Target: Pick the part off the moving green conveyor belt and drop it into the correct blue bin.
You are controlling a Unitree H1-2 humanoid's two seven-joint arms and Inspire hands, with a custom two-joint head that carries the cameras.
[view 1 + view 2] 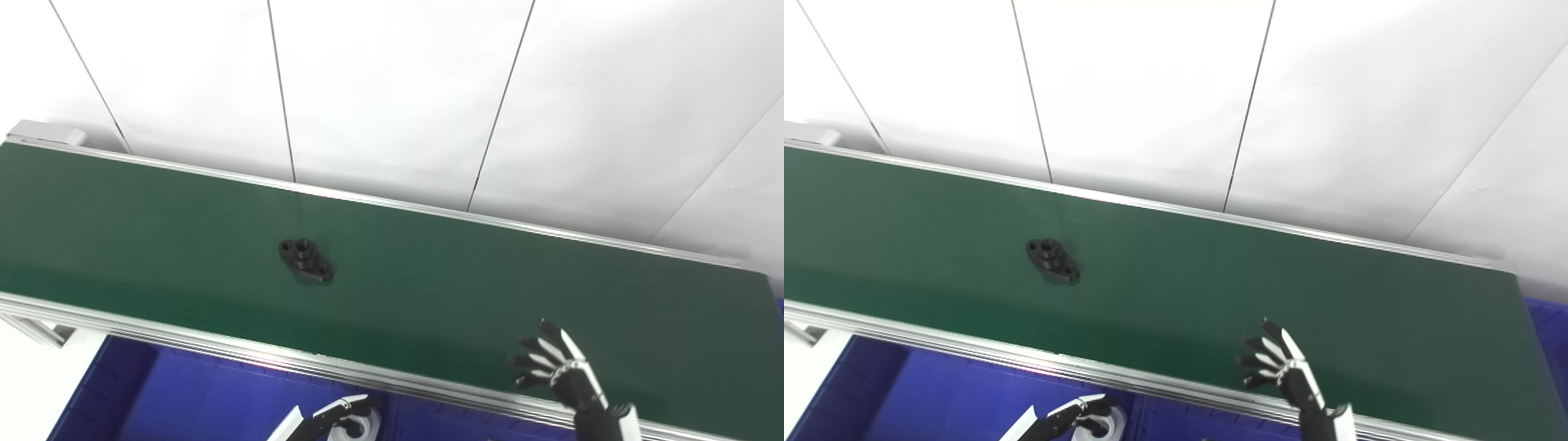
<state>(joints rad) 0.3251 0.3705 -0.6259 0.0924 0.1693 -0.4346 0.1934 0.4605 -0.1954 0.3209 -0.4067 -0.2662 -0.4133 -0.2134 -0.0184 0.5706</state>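
A small black flanged part (305, 260) with a raised hub and bolt holes lies flat on the green conveyor belt (459, 294), left of the belt's middle. My right hand (557, 367) hovers over the belt's near right portion, open with fingers spread, well to the right of the part and holding nothing. My left hand (340, 416) is low at the bottom edge, below the belt over the blue bin (184, 398); its fingers curl and only part of it shows.
Aluminium rails (245, 352) border the belt front and back. A second blue bin (1546, 331) peeks out at the far right. A white panelled wall (392, 92) stands behind the belt. A white round object (367, 425) lies by my left hand.
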